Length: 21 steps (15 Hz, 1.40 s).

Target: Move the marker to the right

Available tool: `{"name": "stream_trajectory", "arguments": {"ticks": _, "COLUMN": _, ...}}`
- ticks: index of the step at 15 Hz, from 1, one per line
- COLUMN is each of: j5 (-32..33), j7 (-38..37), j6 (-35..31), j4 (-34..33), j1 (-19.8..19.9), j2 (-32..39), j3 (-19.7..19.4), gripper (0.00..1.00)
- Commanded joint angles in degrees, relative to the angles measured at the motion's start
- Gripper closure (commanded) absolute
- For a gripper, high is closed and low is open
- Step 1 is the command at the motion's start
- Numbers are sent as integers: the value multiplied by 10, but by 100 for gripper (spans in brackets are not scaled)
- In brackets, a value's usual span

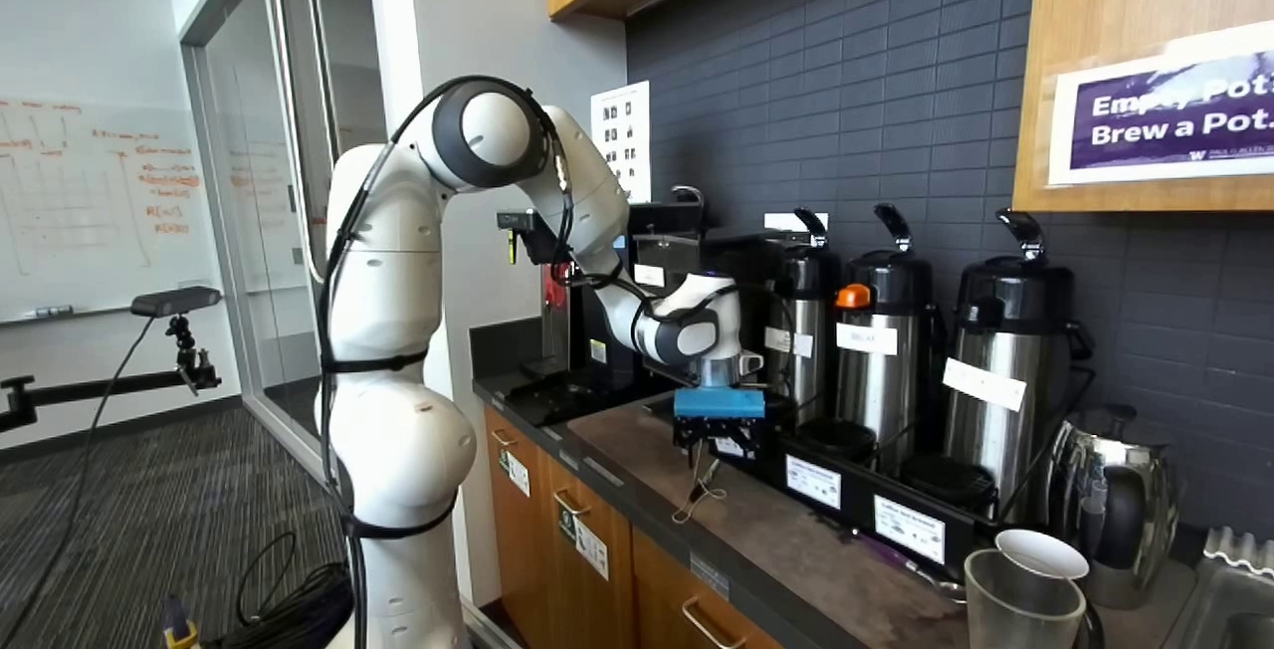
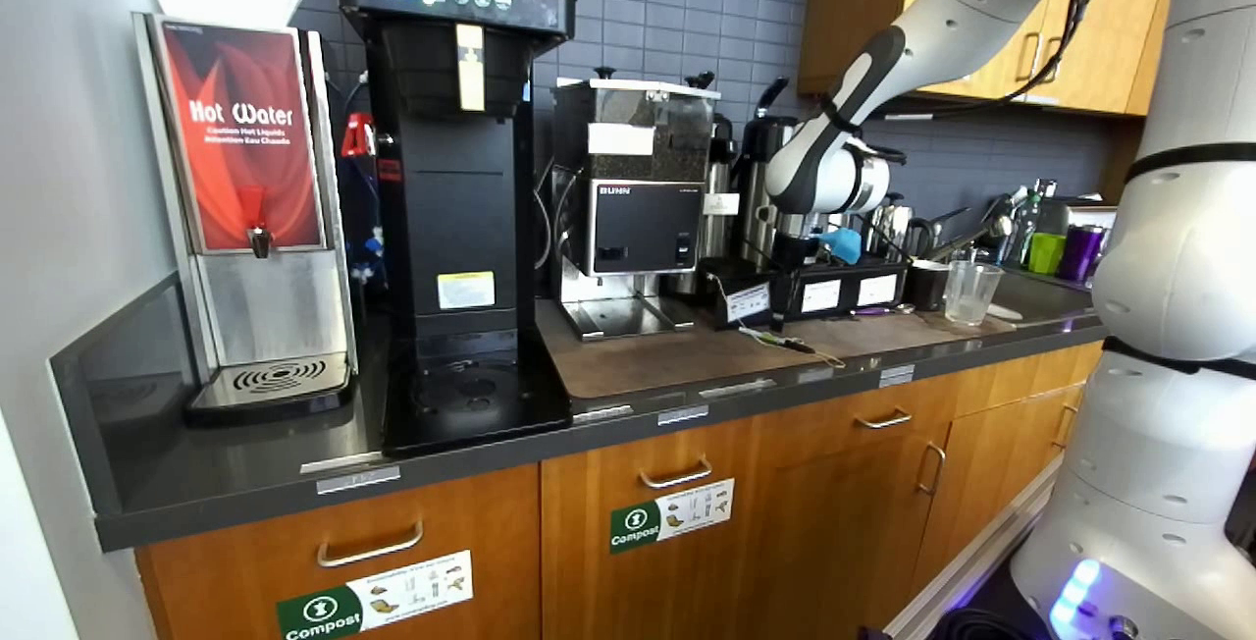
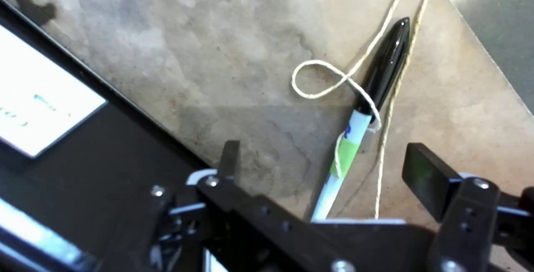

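The marker (image 3: pixel 356 126) lies on the brown mat in the wrist view. It has a black cap, a white body and a green band, and pale string loops around it. Its lower end is hidden by the gripper. It also shows on the mat in both exterior views (image 1: pixel 705 478) (image 2: pixel 785 342). My gripper (image 3: pixel 323 161) is open and empty above the marker, with one finger on each side of it in the wrist view. The gripper (image 1: pixel 717 438) points down beside the black organizer; its fingers are hard to make out in an exterior view (image 2: pixel 785 277).
A black organizer with white labels (image 1: pixel 841 490) stands right behind the marker. Steel coffee dispensers (image 1: pixel 881 370) stand behind it. A purple-handled spoon (image 1: pixel 896 557), a clear cup (image 1: pixel 1017 599) and a steel pot (image 1: pixel 1115 490) are farther along. A grinder (image 2: pixel 643 228) and the counter's front edge (image 2: pixel 726 400) are close.
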State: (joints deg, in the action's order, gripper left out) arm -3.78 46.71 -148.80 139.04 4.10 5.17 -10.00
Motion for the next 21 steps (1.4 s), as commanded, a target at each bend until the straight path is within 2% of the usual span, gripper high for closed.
{"name": "stream_trajectory", "arguments": {"ticks": 1, "j5": -21, "j7": -18, "j6": 12, "j4": -10, "j1": 22, "j2": 7, "j3": 24, "gripper": 0}}
{"name": "stream_trajectory", "arguments": {"ticks": 10, "j5": -86, "j7": -9, "j6": 6, "j4": -2, "j1": 33, "j2": 14, "j3": 48, "gripper": 0}}
{"name": "stream_trajectory", "arguments": {"ticks": 15, "j5": -94, "j7": -10, "j6": 2, "j4": 3, "j1": 36, "j2": 23, "j3": 53, "gripper": 0}}
{"name": "stream_trajectory", "arguments": {"ticks": 17, "j5": -89, "j7": -12, "j6": -1, "j4": 6, "j1": 37, "j2": 25, "j3": 55, "gripper": 26}}
{"name": "stream_trajectory", "arguments": {"ticks": 21, "j5": -87, "j7": -14, "j6": -1, "j4": 6, "j1": 40, "j2": 21, "j3": 56, "gripper": 54}}
